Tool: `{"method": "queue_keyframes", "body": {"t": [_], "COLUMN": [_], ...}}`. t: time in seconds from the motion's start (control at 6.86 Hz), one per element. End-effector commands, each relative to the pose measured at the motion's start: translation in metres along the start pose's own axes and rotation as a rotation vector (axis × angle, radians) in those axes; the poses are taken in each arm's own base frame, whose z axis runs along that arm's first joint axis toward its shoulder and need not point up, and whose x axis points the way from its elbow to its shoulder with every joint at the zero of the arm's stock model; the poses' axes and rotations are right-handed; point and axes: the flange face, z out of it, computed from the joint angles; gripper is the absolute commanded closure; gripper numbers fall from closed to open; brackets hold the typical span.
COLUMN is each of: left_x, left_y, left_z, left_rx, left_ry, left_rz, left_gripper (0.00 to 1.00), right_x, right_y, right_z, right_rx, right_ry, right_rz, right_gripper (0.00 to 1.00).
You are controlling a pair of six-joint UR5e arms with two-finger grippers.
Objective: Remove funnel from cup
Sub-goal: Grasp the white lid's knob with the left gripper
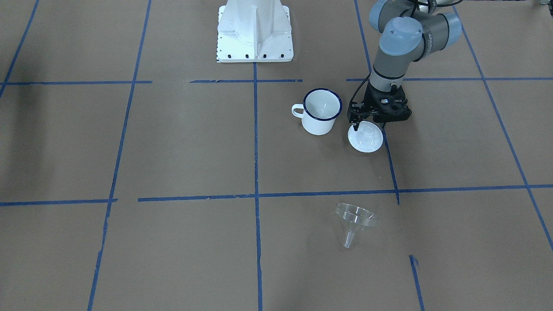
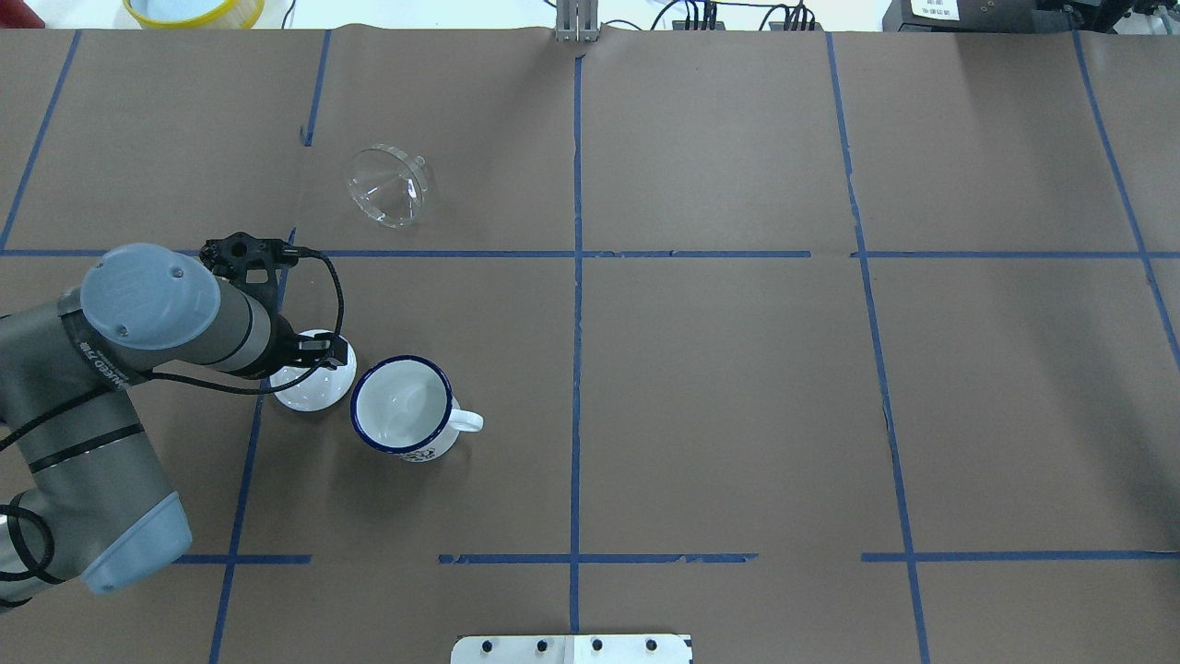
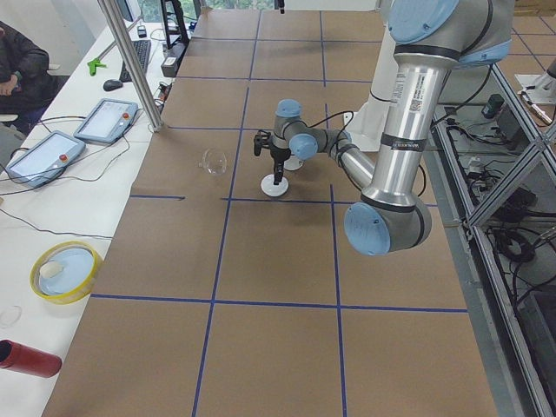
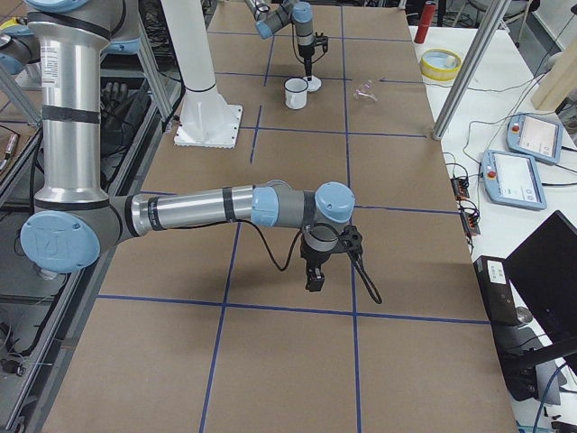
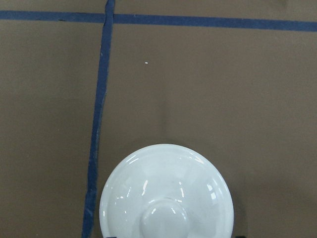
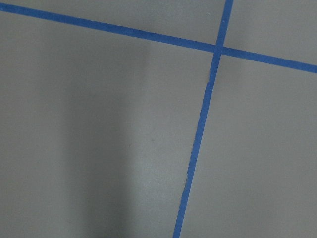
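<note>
1. Funnel point(image 1: 356, 218) first: in the front-facing view it lies tipped on the brown paper point(image 1: 173, 142), spout toward the camera. It is well apart from the cup point(image 1: 319, 124), which stands upright with nothing in it. To my eye the task's aim is already met. The left gripper point(image 1: 360, 123) hangs over the white lid point(image 1: 367, 140), just beside the cup.
2. From overhead, the funnel point(image 2: 387, 187) rests in the next taped square out from the cup point(image 2: 403, 406). The left gripper point(image 2: 318, 352) covers part of the lid point(image 2: 309, 392). Its jaws are apart, not pinched on the knob.
3. From the left end, that gripper points straight down, with the lid flat on the table under it.
4. From the right end, the right gripper point(image 4: 315, 281) hovers over the paper, far from everything. I cannot tell how its jaws stand.
5. The left wrist camera shows the lid and its knob point(image 5: 166, 220) at the bottom edge, with no fingers plainly in view. Any move from here is best made as a straight lift, kept clear of the cup's rim, with the funnel left alone.
6. The right wrist camera shows only paper and tape lines point(image 6: 198, 144).
</note>
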Motion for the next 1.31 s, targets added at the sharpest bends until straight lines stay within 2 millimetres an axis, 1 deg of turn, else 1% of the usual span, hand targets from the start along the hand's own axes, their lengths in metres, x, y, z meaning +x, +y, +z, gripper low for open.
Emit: {"method": "queue_keyframes", "body": {"t": [0.0,0.29,0.58,0.87,1.17], "left_x": [-0.0029,0.0007,-0.0003,-0.0005,0.0002], "left_y": [-0.0048,-0.0072,-0.0067,-0.0071,-0.0066], "left_z": [0.0015,0.0051,0.0094,0.0090,0.0077], "left_rx": [0.003,0.001,-0.005,-0.006,-0.010], "left_ry": [-0.003,-0.004,-0.008,-0.006,-0.003], "left_rz": [0.010,0.010,0.011,0.012,0.012], "left_gripper": [0.17,0.22,0.30,0.37,0.37], "right_x": [0.0001,0.0001,0.0001,0.0001,0.0001], "right_y": [0.0001,0.0001,0.0001,0.0001,0.0001], "right_z": [0.0001,0.0001,0.0001,0.0001,0.0001], "right_rx": [0.000,0.000,0.000,0.000,0.000], "right_ry": [0.000,0.000,0.000,0.000,0.000], "right_rz": [0.000,0.000,0.000,0.000,0.000], "right_gripper": [0.00,0.00,0.00,0.00,0.00]}}
